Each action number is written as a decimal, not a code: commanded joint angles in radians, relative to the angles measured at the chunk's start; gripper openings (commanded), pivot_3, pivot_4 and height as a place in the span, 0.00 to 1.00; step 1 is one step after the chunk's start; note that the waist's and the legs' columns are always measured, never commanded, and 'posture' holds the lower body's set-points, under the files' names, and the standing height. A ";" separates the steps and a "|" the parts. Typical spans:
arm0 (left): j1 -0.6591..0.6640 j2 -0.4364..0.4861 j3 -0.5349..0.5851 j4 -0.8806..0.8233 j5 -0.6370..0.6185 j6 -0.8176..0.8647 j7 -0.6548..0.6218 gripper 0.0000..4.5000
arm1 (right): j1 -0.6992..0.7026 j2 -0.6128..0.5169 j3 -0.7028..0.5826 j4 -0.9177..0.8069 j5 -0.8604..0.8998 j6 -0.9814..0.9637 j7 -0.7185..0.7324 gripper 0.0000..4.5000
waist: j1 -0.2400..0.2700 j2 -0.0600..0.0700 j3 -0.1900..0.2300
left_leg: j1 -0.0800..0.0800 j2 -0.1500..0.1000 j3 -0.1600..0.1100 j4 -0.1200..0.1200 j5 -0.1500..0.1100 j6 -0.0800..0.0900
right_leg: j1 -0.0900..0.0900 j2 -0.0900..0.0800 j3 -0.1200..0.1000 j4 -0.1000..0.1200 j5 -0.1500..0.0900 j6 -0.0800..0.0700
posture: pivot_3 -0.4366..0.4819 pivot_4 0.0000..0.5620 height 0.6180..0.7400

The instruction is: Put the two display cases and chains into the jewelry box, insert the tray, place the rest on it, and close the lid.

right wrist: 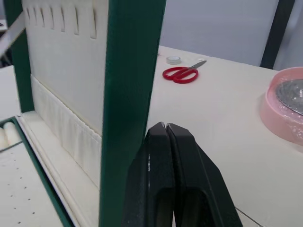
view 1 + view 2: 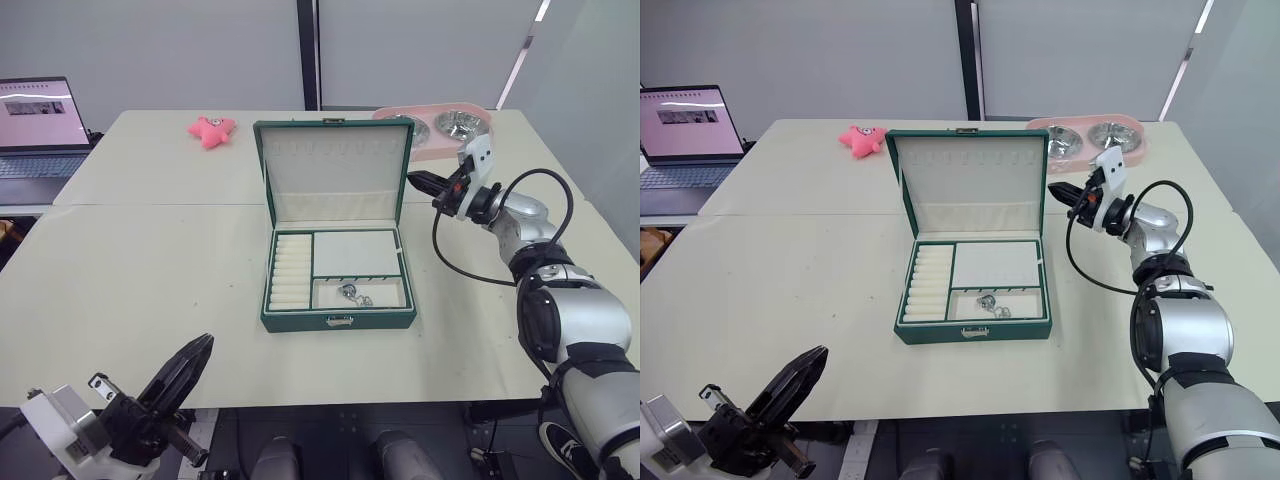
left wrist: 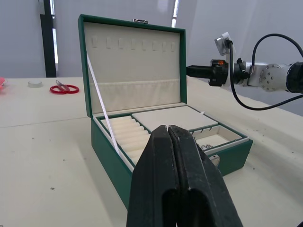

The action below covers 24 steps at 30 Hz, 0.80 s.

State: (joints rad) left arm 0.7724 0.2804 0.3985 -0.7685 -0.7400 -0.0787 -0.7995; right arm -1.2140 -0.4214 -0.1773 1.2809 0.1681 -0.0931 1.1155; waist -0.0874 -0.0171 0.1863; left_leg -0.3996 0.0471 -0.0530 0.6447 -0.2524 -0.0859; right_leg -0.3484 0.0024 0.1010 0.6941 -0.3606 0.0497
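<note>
Box [image 2: 338, 300] open, tray [image 2: 340, 270] seated inside, lid [image 2: 335, 170] upright. Right gripper [image 2: 418, 180], fingers pressed together, sits just beside the lid's edge. Left gripper [image 2: 195, 355], also pressed together, is well apart from the box.

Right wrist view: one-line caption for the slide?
Right gripper, fingers shut, sits beside the upright lid's green edge; red scissors and a pink bowl stand lie on the table behind.

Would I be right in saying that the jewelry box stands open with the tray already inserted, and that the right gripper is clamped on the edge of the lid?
Not quite. The jewelry box is open with the tray in, but the right gripper is not clamped on the lid: the right wrist view shows its fingers shut together beside the lid's edge, holding nothing.
</note>
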 commanded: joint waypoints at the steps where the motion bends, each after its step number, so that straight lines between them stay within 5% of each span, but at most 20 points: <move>1: 0.015 -0.002 -0.010 -0.016 0.000 -0.027 -0.009 0.00 | -0.028 -0.018 -0.009 -0.060 0.033 0.074 0.145 0.01 | 0.000 0.000 0.000 | 0.000 0.000 0.000 0.000 0.000 0.000 | 0.000 0.000 0.000 0.000 0.000 0.000 | 0.48 0.27 1.00; 8: 0.025 -0.002 -0.014 0.000 0.005 -0.037 -0.025 0.00 | 0.020 -0.037 0.036 -0.137 0.017 0.166 0.306 0.01 | -0.008 0.001 0.000 | 0.001 0.001 0.000 0.000 0.000 0.000 | 0.000 0.001 0.001 0.001 0.000 0.000 | 0.48 0.27 1.00; 21: 0.028 -0.002 -0.009 0.021 0.005 -0.048 -0.043 0.00 | 0.052 -0.059 0.065 -0.183 0.010 0.175 0.325 0.01 | -0.013 0.001 0.000 | 0.001 0.001 0.000 0.000 0.000 0.000 | 0.000 0.001 0.001 0.002 0.000 0.000 | 0.48 0.27 1.00; 24: 0.026 -0.004 -0.013 0.023 0.009 -0.048 -0.045 0.00 | 0.088 -0.071 0.123 -0.241 -0.005 0.228 0.438 0.01 | -0.010 0.001 0.000 | 0.001 0.001 0.000 0.000 0.000 0.000 | 0.000 0.001 0.001 0.001 0.000 0.000 | 0.48 0.27 1.00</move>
State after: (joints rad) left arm 0.7857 0.2797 0.3953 -0.7359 -0.7281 -0.1027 -0.8406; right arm -1.1353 -0.4775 -0.0742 1.0891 0.1666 0.1139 1.4938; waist -0.0975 -0.0165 0.1866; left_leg -0.3991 0.0475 -0.0531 0.6450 -0.2524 -0.0859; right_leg -0.3486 0.0033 0.1014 0.6955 -0.3607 0.0496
